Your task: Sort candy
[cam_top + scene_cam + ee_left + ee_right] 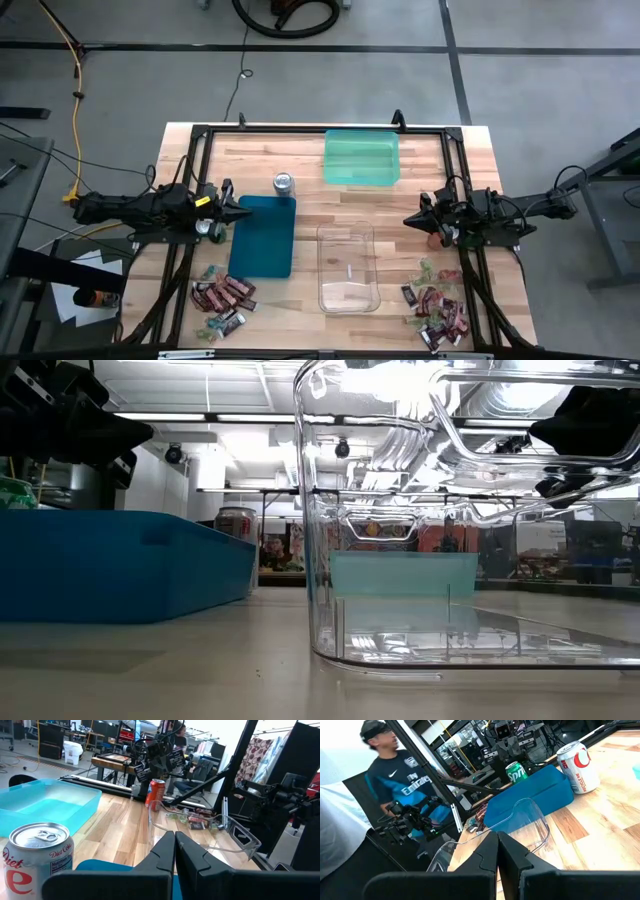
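**Sorting not begun: all candy still loose on the desk**

You have both arms parked at the sides of the desk (300,170); the left hand (243,212) sits over the left edge of the blue bin (262,235), its fingers pressed together with nothing between them; the right hand (409,219) waits near the right edge, just beyond the clear bin (346,268), likewise closed and empty; the wrist views show each pair of fingers meeting at the tips.

None of the three containers holds anything that you can see; the blue bin, the clear bin and the green bin (361,157) at the far side all look bare inside from above; so, as far as the pictures show, no piece has been sorted yet.

The candy lies in two heaps at the near side of the desk; the left candy pile (224,298) is just beside the near end of the blue bin, on its left; the right candy pile (436,303) is to the right of the clear bin, near the corner; each mixes dark red bars, darker mini bars and small green-wrapped pieces.

A silver can (284,182) stands between the blue and green bins; leave it out of the sort.

Your whole job is still ahead, I judge: every piece must be picked from both heaps and dropped into its bin; which bin takes which kind, the pictures do not say.
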